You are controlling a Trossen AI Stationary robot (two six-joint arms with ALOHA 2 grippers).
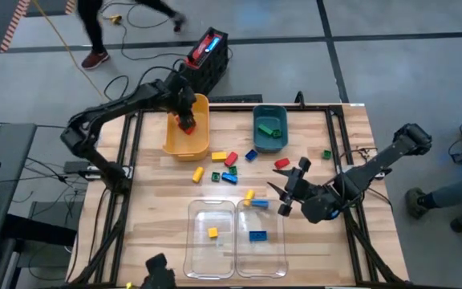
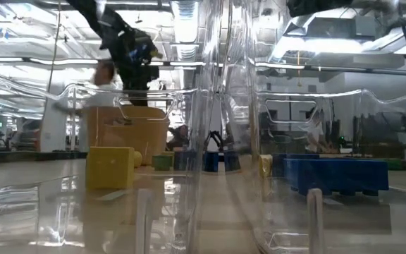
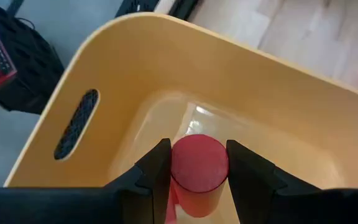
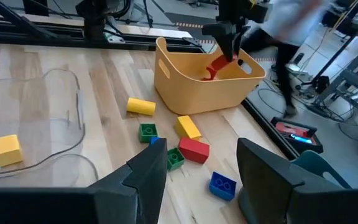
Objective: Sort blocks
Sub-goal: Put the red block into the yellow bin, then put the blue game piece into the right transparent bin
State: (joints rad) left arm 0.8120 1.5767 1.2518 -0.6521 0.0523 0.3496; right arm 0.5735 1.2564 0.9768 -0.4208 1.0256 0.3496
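Note:
My left gripper hangs over the yellow bin at the far left and is shut on a red block. The right wrist view shows that block in the bin's opening. My right gripper stands open above the table's right middle, holding nothing. Loose red, yellow, green and blue blocks lie flat on the wood between the bins. A yellow block and a blue block lie in the clear bins. Green blocks lie in the teal bin. My left gripper pinches the red block between its two fingers, which sit on opposite sides of its rounded end. The fingers slant down into the bin from above. The block hangs tilted below them, clear of the bin's floor.
A red and black case stands on the floor beyond the yellow bin. A person's legs show on the floor at the far left. A lone green block lies near the table's right edge. Bare wood lies left of the clear bins.

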